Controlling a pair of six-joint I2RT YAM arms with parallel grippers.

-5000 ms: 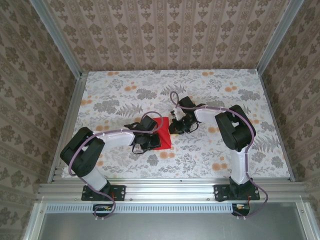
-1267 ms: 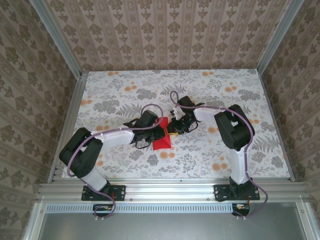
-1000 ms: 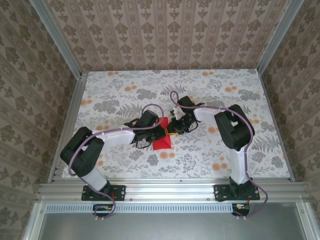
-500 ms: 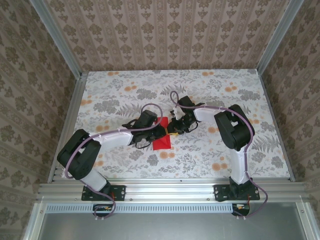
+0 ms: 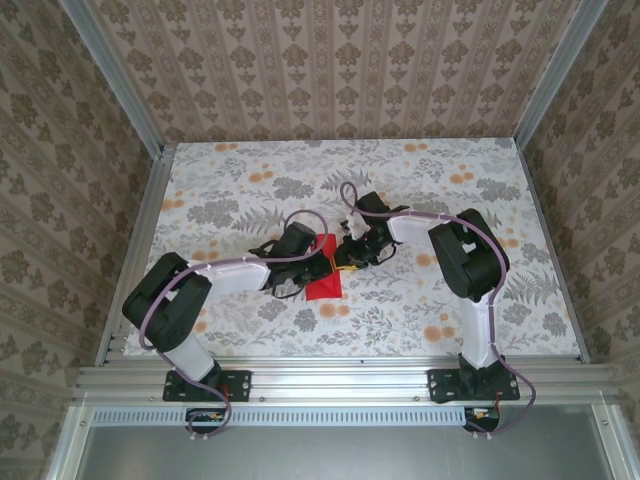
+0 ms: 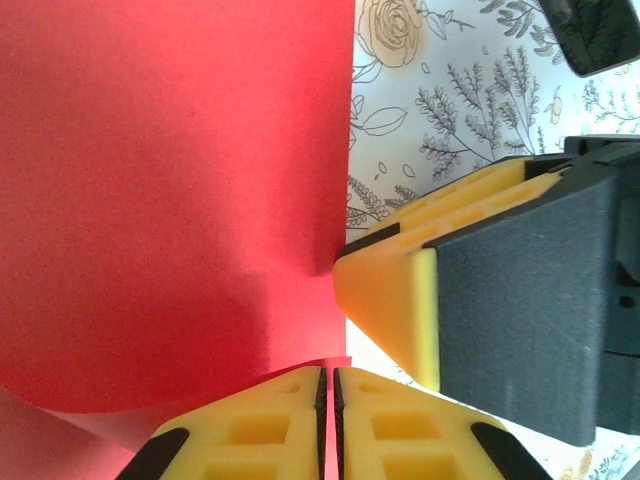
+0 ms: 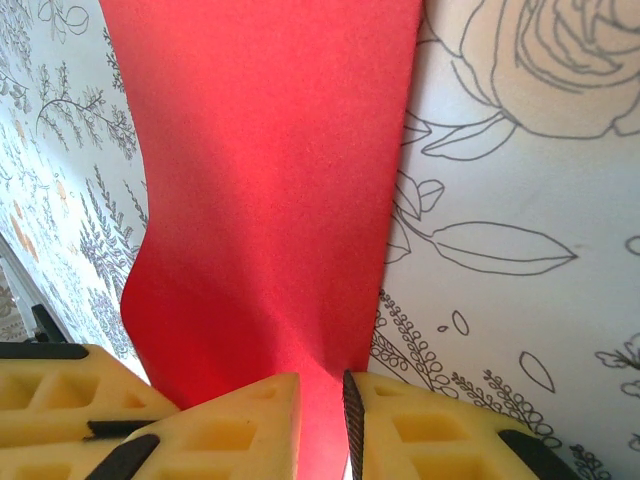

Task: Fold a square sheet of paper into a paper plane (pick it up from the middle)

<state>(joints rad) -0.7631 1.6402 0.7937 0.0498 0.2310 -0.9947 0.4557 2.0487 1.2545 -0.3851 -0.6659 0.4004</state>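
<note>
Floral tabletop [image 5: 450, 200] holds the red paper [image 5: 325, 285], pinched between the left arm's jaws.

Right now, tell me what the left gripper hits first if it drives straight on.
The red sheet of paper: it lies straight ahead of the left gripper, which is shut on its near edge. Just right of that line, the fingers of the right gripper might get clipped, though depth is unclear.
</note>
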